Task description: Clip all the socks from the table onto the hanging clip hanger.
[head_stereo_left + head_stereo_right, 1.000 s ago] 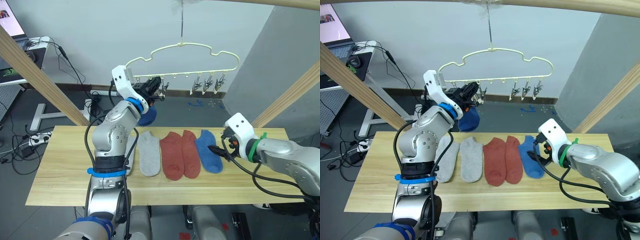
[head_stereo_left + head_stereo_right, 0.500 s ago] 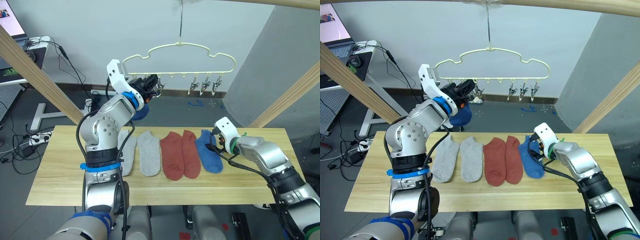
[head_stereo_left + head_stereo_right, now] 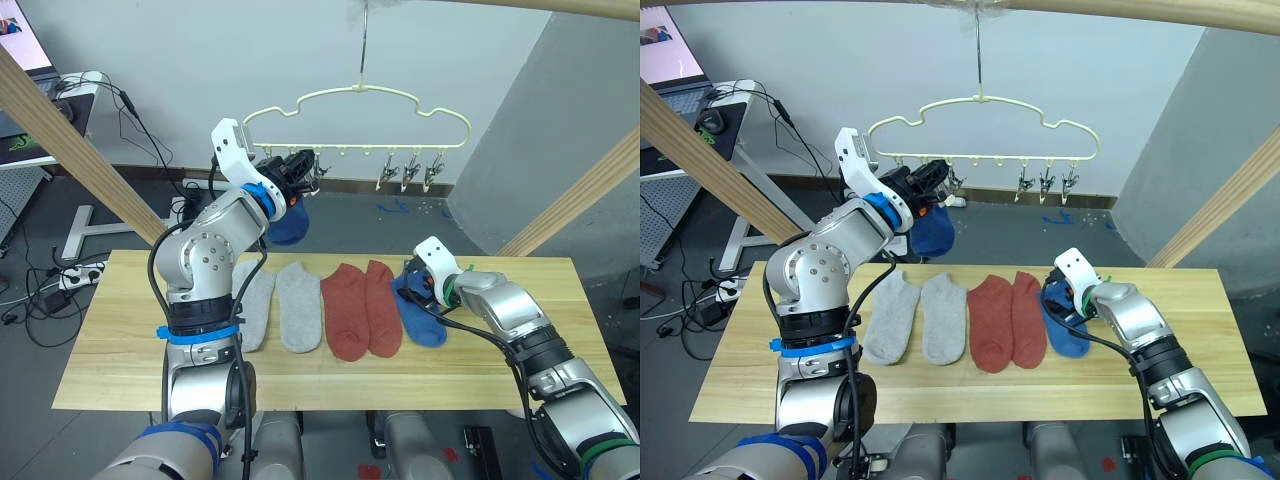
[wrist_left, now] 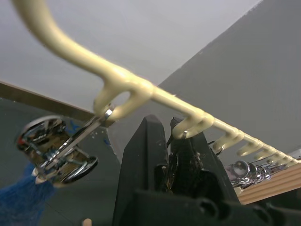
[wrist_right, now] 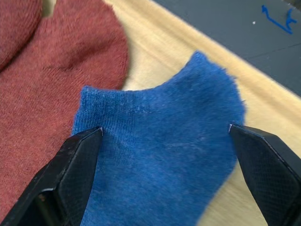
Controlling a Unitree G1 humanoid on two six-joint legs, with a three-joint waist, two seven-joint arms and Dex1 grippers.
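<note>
1. Right claw [image 5: 164,141] sits low over the blue sock [image 3: 418,305] on the desk [image 3: 100,350], its two fingers [image 5: 70,169] spread wide apart, one at each side of the sock's cuff end; nothing is gripped.
2. That blue sock lies flat toward the desk's right end, just beside the pair of rust red socks [image 3: 360,308], which lie touching each other at the middle of the desk.
3. Two light grey socks [image 3: 297,305] lie side by side to the left of the red pair; part of the left one is hidden behind the left arm.
4. Left claw [image 3: 300,172] is raised beyond the desk's far edge, at the left end of the clip hanger [image 3: 355,98]; its fingers are closed around one of the small metal clips [image 4: 63,150] region, pressed together on a clip under the cream frame.
5. A second blue sock [image 3: 287,222] hangs just below the left claw.
6. Three more clips [image 3: 410,168] hang free toward the hanger's right end.
</note>
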